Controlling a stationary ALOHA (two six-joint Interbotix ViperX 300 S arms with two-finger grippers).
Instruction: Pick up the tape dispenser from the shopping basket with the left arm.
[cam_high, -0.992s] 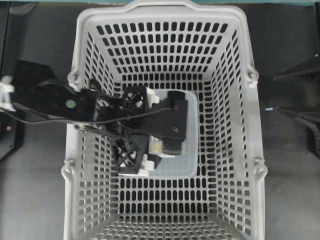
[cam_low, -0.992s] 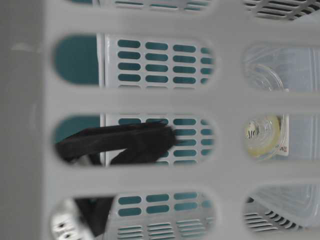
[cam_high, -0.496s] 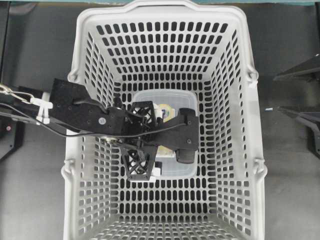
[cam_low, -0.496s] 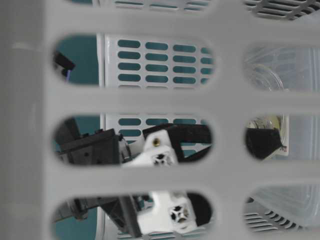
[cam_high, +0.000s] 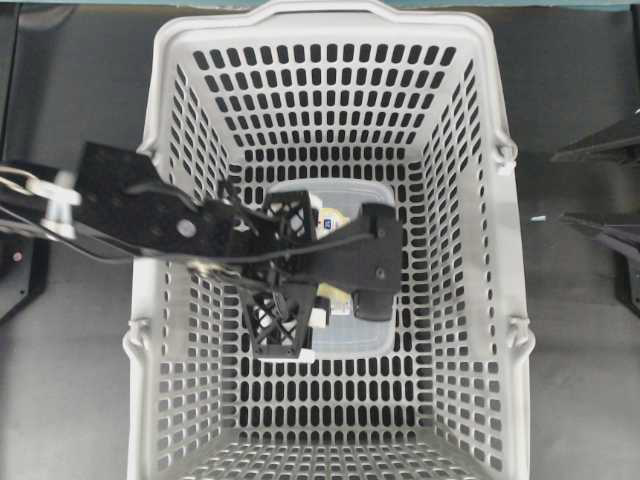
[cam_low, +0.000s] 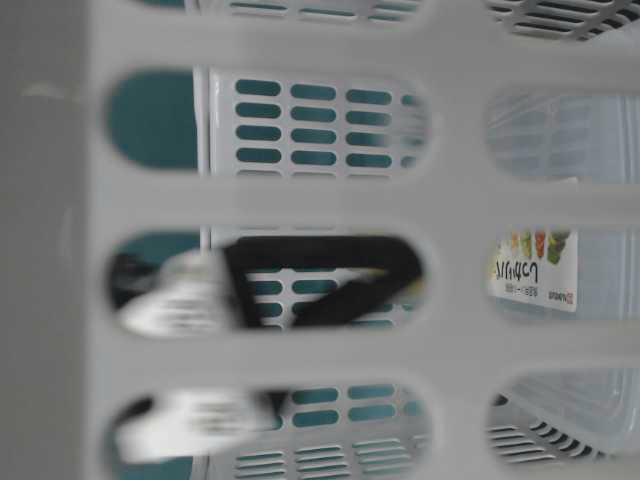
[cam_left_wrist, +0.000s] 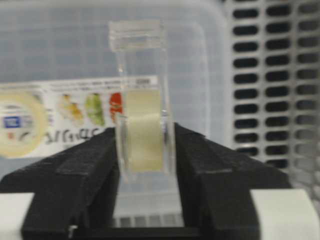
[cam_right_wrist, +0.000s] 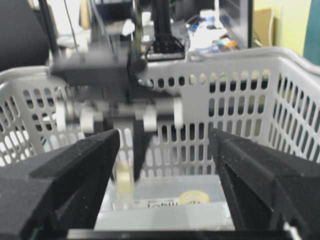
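Left wrist view: one tape dispenser (cam_left_wrist: 143, 127) clamped in left pincer (cam_left_wrist: 145, 175); right pincer (cam_right_wrist: 162, 175) agape.

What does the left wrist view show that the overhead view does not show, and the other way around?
Only the left wrist view shows the left end effector with its pads pressed on both sides of the clear tape dispenser, and the yellowish tape roll inside. Only the overhead view shows the whole shopping basket and the left arm reaching over its rim. Both show the translucent container on the slotted basket floor.
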